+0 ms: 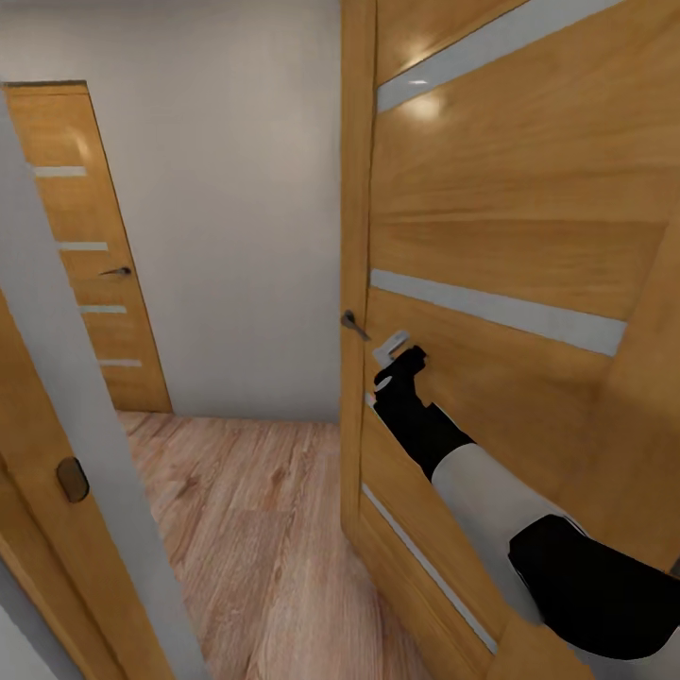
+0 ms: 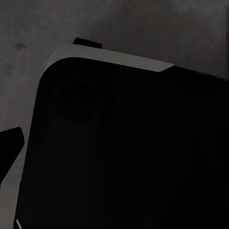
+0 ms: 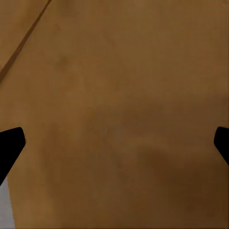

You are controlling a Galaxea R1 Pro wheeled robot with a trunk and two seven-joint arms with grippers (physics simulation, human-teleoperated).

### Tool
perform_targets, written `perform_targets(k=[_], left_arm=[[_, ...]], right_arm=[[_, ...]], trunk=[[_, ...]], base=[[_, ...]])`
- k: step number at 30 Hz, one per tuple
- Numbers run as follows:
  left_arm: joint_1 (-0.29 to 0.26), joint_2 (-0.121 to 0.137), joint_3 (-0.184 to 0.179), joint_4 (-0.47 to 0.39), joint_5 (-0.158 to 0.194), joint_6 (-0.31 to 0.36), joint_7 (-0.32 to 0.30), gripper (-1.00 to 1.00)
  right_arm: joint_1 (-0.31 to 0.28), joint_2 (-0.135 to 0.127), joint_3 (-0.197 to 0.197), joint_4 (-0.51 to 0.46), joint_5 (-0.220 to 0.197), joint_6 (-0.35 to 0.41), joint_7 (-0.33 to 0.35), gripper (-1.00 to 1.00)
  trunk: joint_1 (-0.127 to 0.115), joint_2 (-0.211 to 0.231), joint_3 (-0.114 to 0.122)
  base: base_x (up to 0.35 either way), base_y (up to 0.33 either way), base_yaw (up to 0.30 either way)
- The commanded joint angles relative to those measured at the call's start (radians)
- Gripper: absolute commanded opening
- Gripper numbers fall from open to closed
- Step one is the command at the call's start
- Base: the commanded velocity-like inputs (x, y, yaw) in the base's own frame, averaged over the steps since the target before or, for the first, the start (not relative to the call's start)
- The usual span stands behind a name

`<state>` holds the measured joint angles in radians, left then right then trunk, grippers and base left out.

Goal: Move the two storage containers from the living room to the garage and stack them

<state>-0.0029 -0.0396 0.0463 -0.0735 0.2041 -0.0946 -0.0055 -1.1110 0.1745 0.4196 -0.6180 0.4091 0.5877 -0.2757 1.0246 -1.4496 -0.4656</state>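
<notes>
In transit, bins not sighted | our right gripper (image 1: 392, 348) fingers spread, empty, wooden door (image 1: 510, 283) panel dead ahead, touching or nearly | handle (image 1: 354, 324) just beside them | left fingers: couldn't tell.

The robot's right arm (image 1: 491, 482), a jointed limb with a black upper segment, a pale grey forearm and a black wrist, is reaching forward and up from the lower right of the head view. Its black two-fingered right gripper (image 1: 397, 364) is sitting at the end of that wrist. In the right wrist view, the two dark fingertips (image 3: 10, 145) are standing wide apart at opposite edges, jaws spread. In the left wrist view, a dark rounded body part with a pale rim (image 2: 124, 152) is lying close before the lens, with one black fingertip (image 2: 9, 143) showing at the edge.
</notes>
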Motion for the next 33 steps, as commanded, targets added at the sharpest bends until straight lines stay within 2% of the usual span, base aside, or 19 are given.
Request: perform_targets(k=[1, 13, 22, 28, 33], left_arm=[[0.0, 0.0, 0.004, 0.0, 0.003, -0.003, -0.001, 1.0], [0.0, 0.0, 0.004, 0.0, 0.003, -0.003, 0.001, 1.0], [0.0, 0.0, 0.004, 0.0, 0.003, -0.004, 0.001, 1.0], [0.0, 0.001, 0.004, 0.0, 0.003, -0.003, 0.003, 1.0], [0.0, 0.0, 0.004, 0.0, 0.003, -0.002, 0.004, 1.0]], right_arm=[[-0.001, 0.0, 0.001, 0.0, 0.013, 0.013, -0.003, 1.0], [-0.001, 0.0, -0.004, 0.0, 0.014, 0.016, -0.003, 1.0], [-0.001, 0.0, -0.008, 0.007, 0.011, 0.017, -0.003, 1.0], [-0.001, 0.0, -0.062, 0.015, 0.011, 0.016, -0.004, 1.0], [-0.001, 0.0, -0.065, 0.015, 0.012, 0.015, -0.005, 1.0]], trunk=[[0.0, 0.0, -0.001], [0.0, 0.0, -0.001], [0.0, 0.0, -0.001], [0.0, 0.0, -0.001], [0.0, 0.0, -0.001]], base=[[0.233, 0.0, 0.0], [0.189, 0.0, 0.0], [0.027, 0.0, 0.0], [0.014, -0.004, 0.0], [0.132, -0.072, 0.0]])
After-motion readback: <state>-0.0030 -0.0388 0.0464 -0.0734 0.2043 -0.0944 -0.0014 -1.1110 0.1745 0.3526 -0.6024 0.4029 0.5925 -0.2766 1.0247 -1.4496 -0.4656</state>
